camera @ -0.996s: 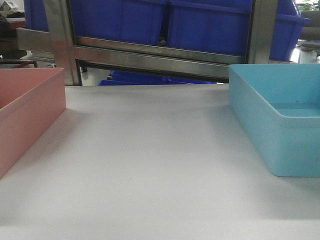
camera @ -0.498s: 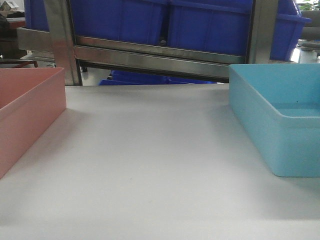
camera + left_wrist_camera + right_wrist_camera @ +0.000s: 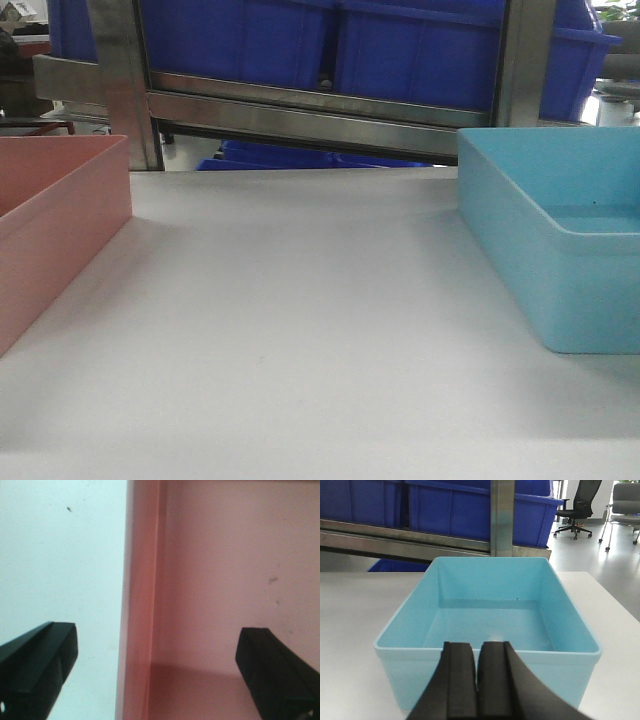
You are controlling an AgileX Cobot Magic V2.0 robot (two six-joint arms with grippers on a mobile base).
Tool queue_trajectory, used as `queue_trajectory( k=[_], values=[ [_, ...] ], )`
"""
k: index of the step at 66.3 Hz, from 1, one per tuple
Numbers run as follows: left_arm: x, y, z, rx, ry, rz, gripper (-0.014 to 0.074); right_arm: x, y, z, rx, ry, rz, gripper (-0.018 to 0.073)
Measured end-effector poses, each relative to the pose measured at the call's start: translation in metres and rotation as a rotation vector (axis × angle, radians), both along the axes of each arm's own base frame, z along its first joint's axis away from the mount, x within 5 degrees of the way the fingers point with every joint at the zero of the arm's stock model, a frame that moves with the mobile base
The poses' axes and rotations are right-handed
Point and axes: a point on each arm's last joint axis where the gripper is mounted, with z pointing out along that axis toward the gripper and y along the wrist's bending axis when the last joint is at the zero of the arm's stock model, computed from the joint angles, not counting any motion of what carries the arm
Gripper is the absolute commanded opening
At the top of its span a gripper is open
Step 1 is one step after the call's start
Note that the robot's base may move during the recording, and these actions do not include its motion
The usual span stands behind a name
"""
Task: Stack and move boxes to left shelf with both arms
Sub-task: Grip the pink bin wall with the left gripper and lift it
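Note:
A salmon pink box [image 3: 50, 225] stands at the table's left and a light blue box [image 3: 560, 240] at its right, well apart. My left gripper [image 3: 157, 655] is open and straddles the pink box's side wall [image 3: 140, 605]: one finger [image 3: 40, 665] over the white table, the other finger [image 3: 272, 675] over the box's inside. My right gripper [image 3: 478, 652] is shut with nothing in it, just in front of the blue box's [image 3: 490, 610] near rim. Neither gripper shows in the front view. The left shelf is out of view.
Both boxes rest on a white table [image 3: 300, 330]. Behind it stands a steel-framed rack [image 3: 300, 115] holding dark blue crates [image 3: 240, 40]. Office chairs [image 3: 580, 502] stand on the floor beyond the table's right edge.

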Motion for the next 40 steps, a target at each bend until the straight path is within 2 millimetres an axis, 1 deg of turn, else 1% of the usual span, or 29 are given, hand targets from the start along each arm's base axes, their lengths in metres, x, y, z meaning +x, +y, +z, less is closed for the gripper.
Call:
queue_trajectory(
  k=[7,10,14,19,28,29,35,40],
  values=[
    [0.006,0.004,-0.02,-0.018,0.024,0.011,0.054,0.0,0.0,0.0,0.0,0.0,0.0,0.0053],
    [0.008,0.004,-0.027,-0.021,0.034,0.011,0.0521,0.0,0.0,0.0,0.0,0.0,0.0,0.0053],
    [0.01,0.005,-0.035,-0.025,0.047,0.012,0.0472,0.0,0.0,0.0,0.0,0.0,0.0,0.0053],
    [0.011,0.005,-0.039,-0.027,0.054,0.013,0.0392,0.0,0.0,0.0,0.0,0.0,0.0,0.0053],
    [0.012,0.005,-0.04,-0.029,0.053,0.014,0.0174,0.0,0.0,0.0,0.0,0.0,0.0,0.0053],
    [0.012,0.005,-0.04,-0.029,0.053,0.014,0.0136,0.0,0.0,0.0,0.0,0.0,0.0,0.0053],
    [0.012,0.006,-0.04,-0.026,0.052,0.013,-0.0014,0.0,0.0,0.0,0.0,0.0,0.0,0.0053],
    [0.012,0.006,-0.04,-0.025,0.05,0.012,0.0,0.0,0.0,0.0,0.0,0.0,0.0,0.0053]
  ],
)
